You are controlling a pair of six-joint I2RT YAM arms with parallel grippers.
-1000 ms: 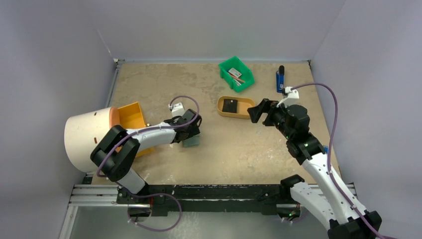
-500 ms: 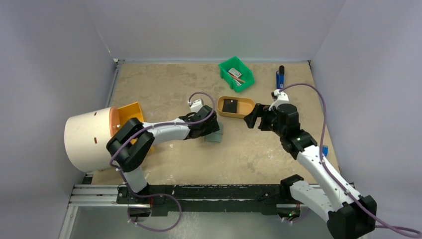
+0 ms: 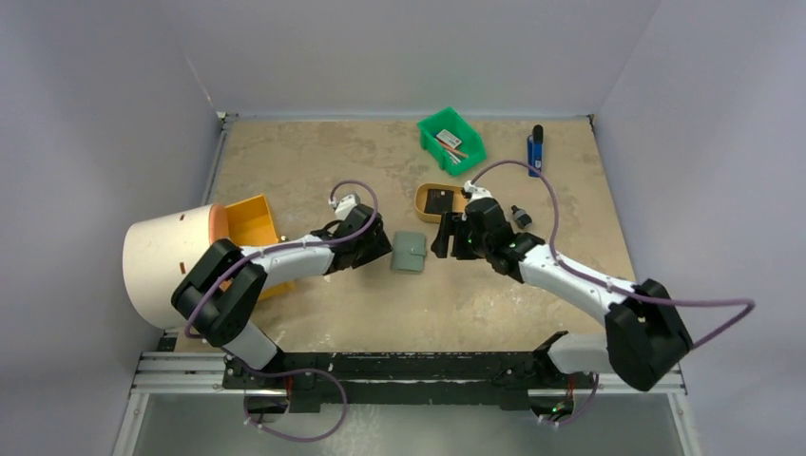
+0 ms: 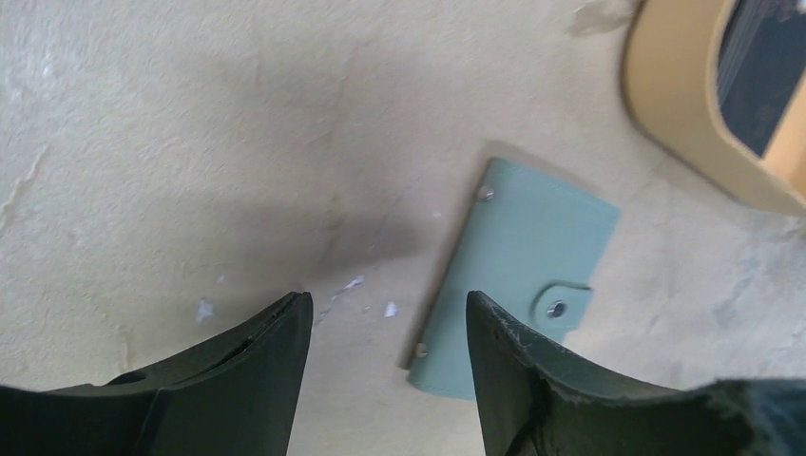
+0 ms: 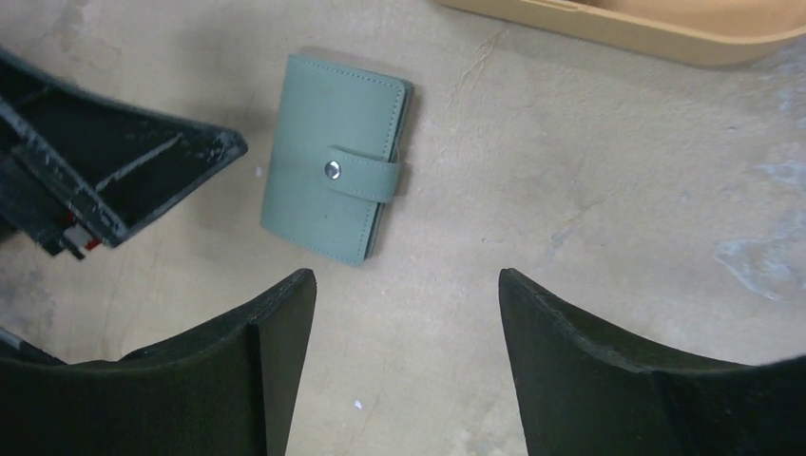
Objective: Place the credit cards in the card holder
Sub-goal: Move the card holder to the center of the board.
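Closed grey-green snap-button wallet [image 3: 410, 252] flat on beige table [image 3: 314, 171], between left gripper [image 4: 388, 309] and right gripper [image 5: 407, 285]. Both claws apart, empty, clear of wallet.

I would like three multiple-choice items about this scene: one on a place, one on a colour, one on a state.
1. The card holder lies: A held in the air; B flat on the table between the left gripper and the right gripper; C standing on edge.
2. The oval tray is: A blue; B tan; C red.
3. The strap is: A undone; B torn off; C snapped shut.
Key: B, it rests flat between them; B, its rim is tan; C, the snap is closed.
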